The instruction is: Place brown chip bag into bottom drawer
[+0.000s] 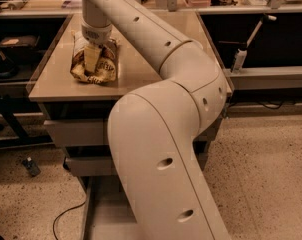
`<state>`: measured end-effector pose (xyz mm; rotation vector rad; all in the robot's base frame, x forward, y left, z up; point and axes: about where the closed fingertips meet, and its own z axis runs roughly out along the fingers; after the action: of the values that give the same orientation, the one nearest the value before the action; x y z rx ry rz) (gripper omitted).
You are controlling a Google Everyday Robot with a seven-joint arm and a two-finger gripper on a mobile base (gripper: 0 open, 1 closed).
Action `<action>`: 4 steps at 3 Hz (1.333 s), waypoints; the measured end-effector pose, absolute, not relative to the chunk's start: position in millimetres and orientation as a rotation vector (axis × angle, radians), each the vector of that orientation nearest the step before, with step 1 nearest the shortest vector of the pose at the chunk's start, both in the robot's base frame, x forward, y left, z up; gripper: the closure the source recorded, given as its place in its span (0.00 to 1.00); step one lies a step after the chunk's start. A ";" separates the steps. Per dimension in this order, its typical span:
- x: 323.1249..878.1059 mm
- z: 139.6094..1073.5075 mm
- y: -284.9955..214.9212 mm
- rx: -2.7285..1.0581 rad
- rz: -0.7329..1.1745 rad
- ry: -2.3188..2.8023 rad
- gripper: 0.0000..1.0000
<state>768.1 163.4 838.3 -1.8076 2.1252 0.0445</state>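
The brown chip bag [107, 68] lies crinkled on the tan cabinet top [51, 84], near its left side. My gripper [92, 59] reaches down from above and sits right on the middle of the bag, covering part of it. The bottom drawer [98, 219] is pulled out at floor level below the cabinet; my large cream arm [156, 149] hides most of its tray.
Two closed grey drawer fronts, the upper [76, 131] and the middle [88, 166], sit under the cabinet top. A dark shelf with gear [8, 59] stands left. A bench with a white bottle [238, 59] stands right. A black cable [66, 216] lies on the speckled floor.
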 end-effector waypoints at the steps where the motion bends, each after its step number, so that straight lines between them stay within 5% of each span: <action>1: 752.6 866.6 157.8 -1.757 0.009 2.125 1.00; 4: 644.8 882.6 132.1 -1.716 -0.037 2.206 1.00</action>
<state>644.8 132.1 882.6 -1.7157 2.2062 -0.0373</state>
